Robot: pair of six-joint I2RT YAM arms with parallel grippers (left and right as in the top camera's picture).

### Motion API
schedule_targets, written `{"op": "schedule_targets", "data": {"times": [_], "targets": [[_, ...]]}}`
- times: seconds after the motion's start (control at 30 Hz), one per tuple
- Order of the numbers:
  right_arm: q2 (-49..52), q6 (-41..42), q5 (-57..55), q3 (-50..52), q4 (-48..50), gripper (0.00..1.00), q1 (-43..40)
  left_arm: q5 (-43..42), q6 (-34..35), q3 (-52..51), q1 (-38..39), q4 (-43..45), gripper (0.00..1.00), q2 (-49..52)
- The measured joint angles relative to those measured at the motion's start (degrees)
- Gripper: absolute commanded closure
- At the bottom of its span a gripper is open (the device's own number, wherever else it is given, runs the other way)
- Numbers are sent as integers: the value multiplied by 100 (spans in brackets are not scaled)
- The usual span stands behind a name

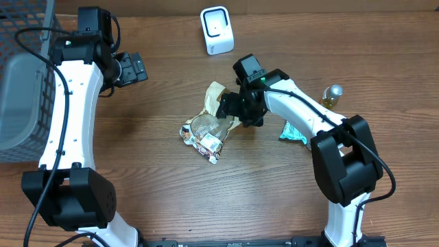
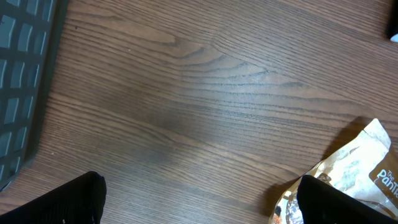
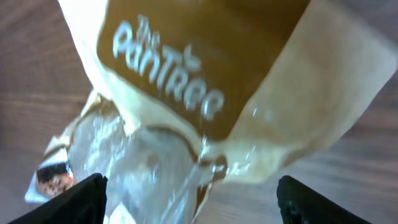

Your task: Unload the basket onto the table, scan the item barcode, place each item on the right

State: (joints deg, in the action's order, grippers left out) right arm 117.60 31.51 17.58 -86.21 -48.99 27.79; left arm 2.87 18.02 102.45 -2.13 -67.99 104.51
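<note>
The item is a crumpled tan and clear snack bag (image 1: 206, 127) lying mid-table; its brown label fills the right wrist view (image 3: 205, 74). A white printed sticker shows on it. My right gripper (image 1: 233, 111) hovers over the bag's right end, open, its fingers (image 3: 78, 200) standing wide to either side of the clear part (image 3: 199, 199); the right finger is apart from the bag. The white scanner (image 1: 217, 30) stands upright at the back centre. Open over bare wood at the upper left is my left gripper (image 1: 134, 68) (image 2: 202, 198), with the bag's corner (image 2: 367, 165) beside its right finger.
A grey basket (image 1: 20, 89) sits at the left edge, its wall also in the left wrist view (image 2: 22, 81). To the right of the right arm lie a teal packet (image 1: 295, 132) and a small bottle (image 1: 333, 96).
</note>
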Motion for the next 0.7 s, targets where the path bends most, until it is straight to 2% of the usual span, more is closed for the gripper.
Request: {"op": "schedule_targets", "data": {"times": [0.33, 0.4, 0.7], "targets": [[0, 2, 356, 0, -136, 14, 743, 0, 0, 0, 0, 0, 1, 0], [0, 2, 365, 0, -74, 11, 970, 0, 0, 2, 0, 0, 0, 0], [2, 2, 400, 11, 905, 7, 1794, 0, 0, 0, 0, 0, 0, 0]]}}
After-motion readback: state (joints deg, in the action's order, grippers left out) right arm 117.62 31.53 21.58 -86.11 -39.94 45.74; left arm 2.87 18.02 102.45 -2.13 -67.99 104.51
